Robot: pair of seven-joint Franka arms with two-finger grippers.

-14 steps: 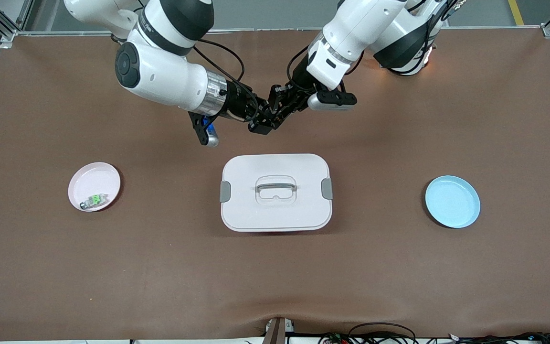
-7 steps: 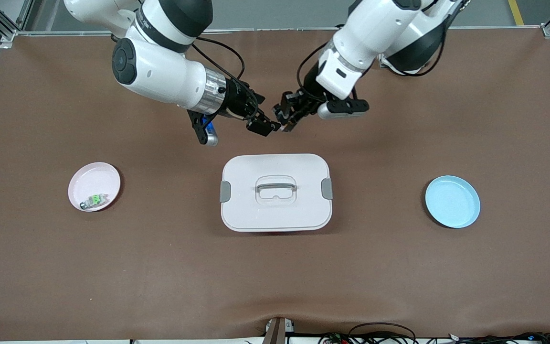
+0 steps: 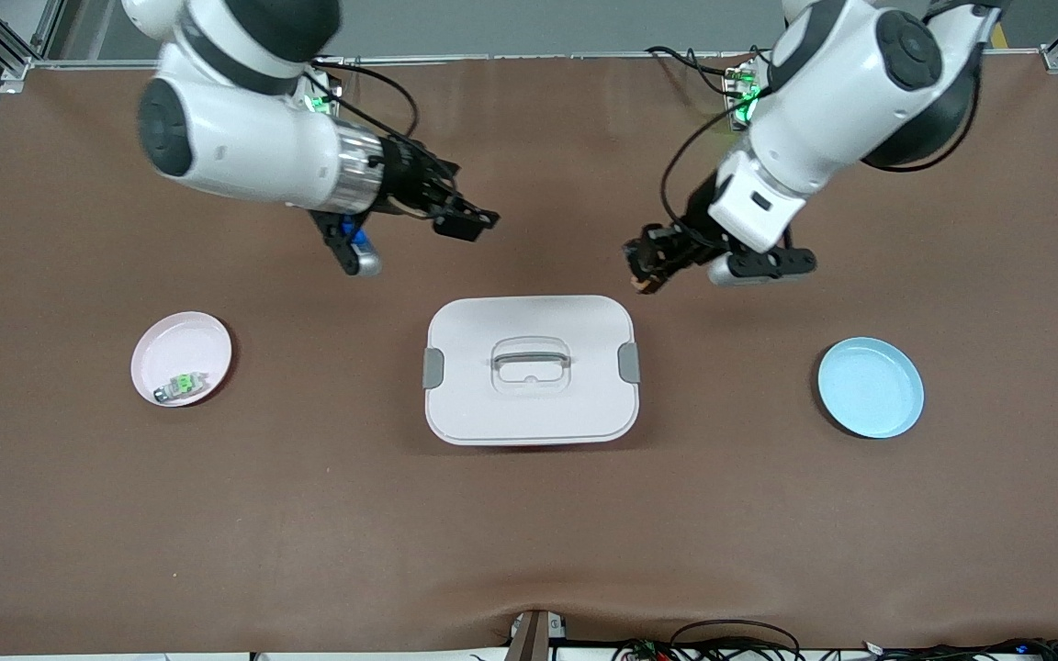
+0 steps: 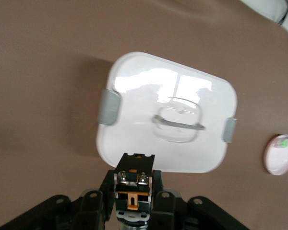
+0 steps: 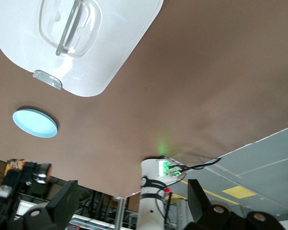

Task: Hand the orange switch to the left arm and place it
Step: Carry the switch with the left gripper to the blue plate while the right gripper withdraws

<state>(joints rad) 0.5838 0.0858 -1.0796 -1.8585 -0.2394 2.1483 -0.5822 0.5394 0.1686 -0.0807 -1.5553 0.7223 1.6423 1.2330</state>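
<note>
The right gripper [image 3: 465, 223], empty with its fingers spread wide, is held over the bare cloth toward the right arm's end of the table from the box [image 3: 530, 369], clear of the lid. At that same end, well apart from the box, a pink plate [image 3: 182, 358] is seen with only the grey-and-green switch [image 3: 182, 386] left in it. The box itself sits closed, apparently untouched. The left gripper [image 3: 645, 272] is clamped on the orange switch [image 4: 132, 197], carried in the air just off the box's corner on the left arm's side, not above the lid. The handover is therefore judged complete. What appears to remain is the carry to the blue plate [image 3: 871, 387], standing empty well apart from the box toward the left arm's end, and the release there.
</note>
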